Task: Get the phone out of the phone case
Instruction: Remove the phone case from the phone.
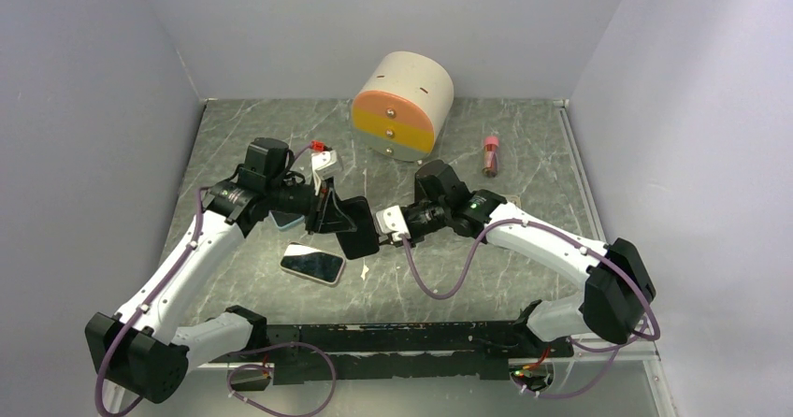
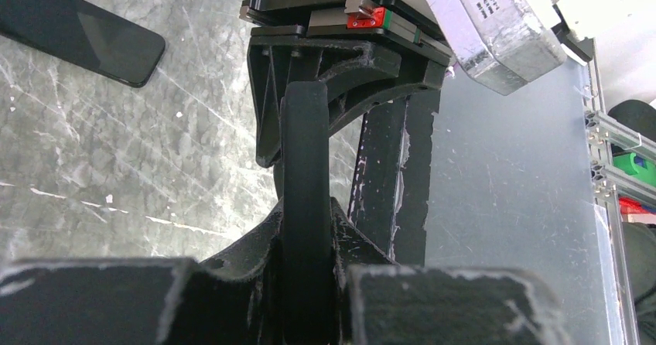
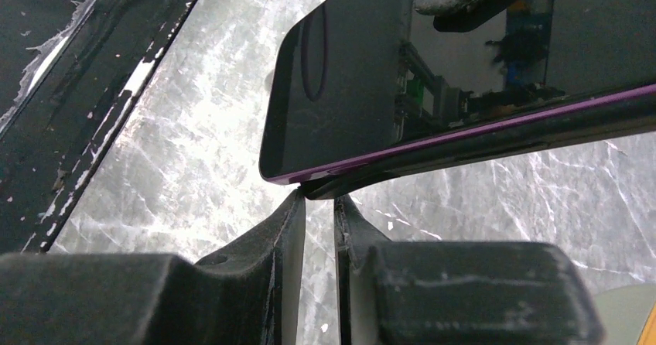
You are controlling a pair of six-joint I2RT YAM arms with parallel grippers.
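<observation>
The phone (image 3: 348, 90), dark-screened with a purple edge, sits in a black phone case (image 3: 503, 140) and is held up off the table between both arms (image 1: 355, 225). My left gripper (image 1: 329, 213) is shut on the cased phone's left side. In the left wrist view the black edge (image 2: 305, 167) stands upright between the fingers of the left gripper (image 2: 306, 210). My right gripper (image 1: 377, 235) is at the right side. The right wrist view shows its fingertips (image 3: 319, 198) nearly together, pinching the case's corner lip, which has parted from the phone's purple edge there.
A second phone (image 1: 313, 264) lies flat on the marble tabletop (image 1: 449, 277), below the held one. A light-blue item (image 1: 285, 220) lies under the left arm. A round drawer unit (image 1: 402, 104) and a small bottle (image 1: 490, 155) stand at the back. A black rail (image 1: 402, 337) runs along the near edge.
</observation>
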